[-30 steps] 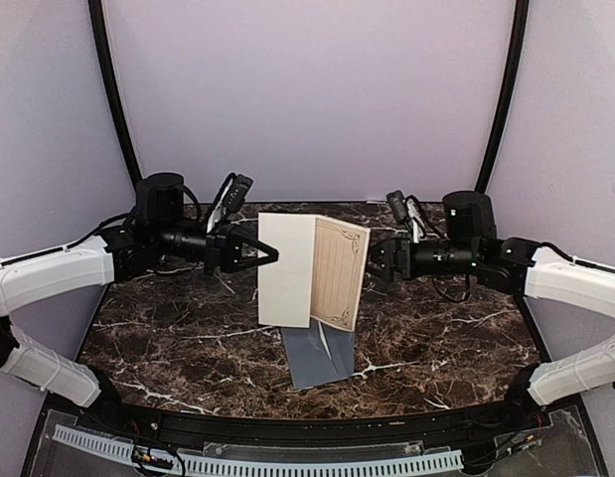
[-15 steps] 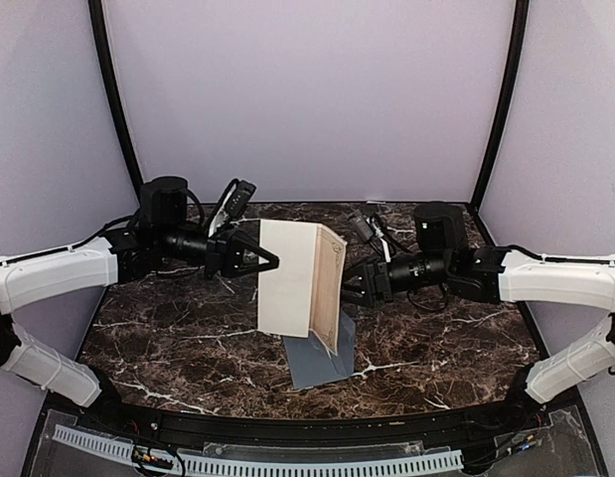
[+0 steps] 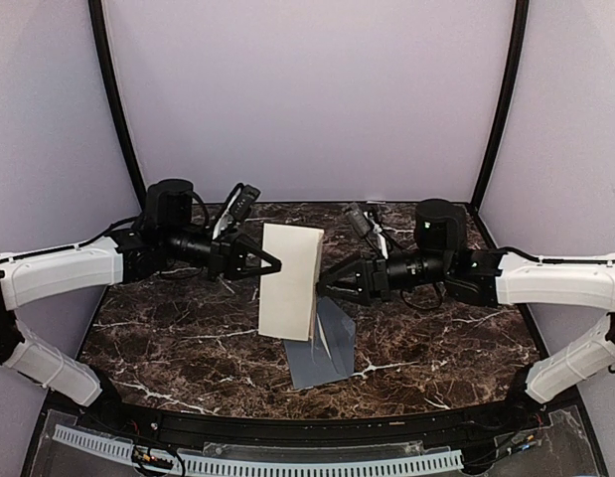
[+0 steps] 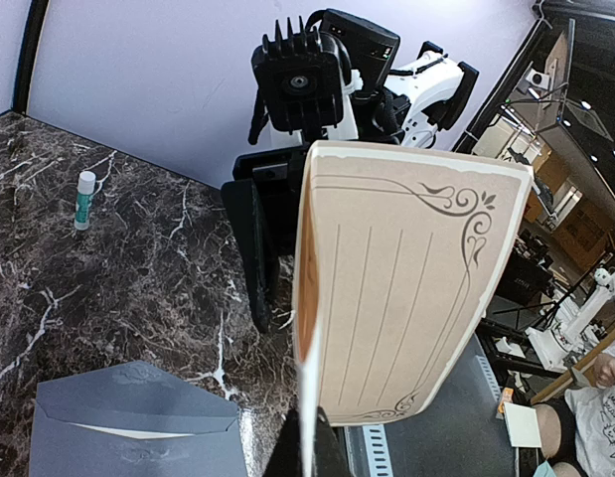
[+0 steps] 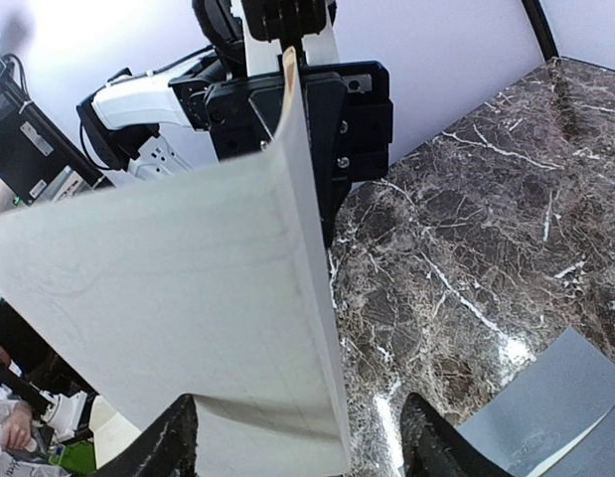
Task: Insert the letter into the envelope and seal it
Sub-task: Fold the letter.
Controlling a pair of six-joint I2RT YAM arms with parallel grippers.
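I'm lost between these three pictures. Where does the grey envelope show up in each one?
Top view: the grey envelope lies on the marble table, low centre, partly behind the upright letter.
Left wrist view: bottom-left corner, cut off by the edge.
Right wrist view: bottom-right corner, only part showing.
Shared landmark: the folded letter, held upright above the table in all three.

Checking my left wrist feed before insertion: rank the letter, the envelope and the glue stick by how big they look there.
1. the letter, largest, because it is nearest the camera.
2. the envelope, cropped by the frame edge.
3. the glue stick, far smallest.
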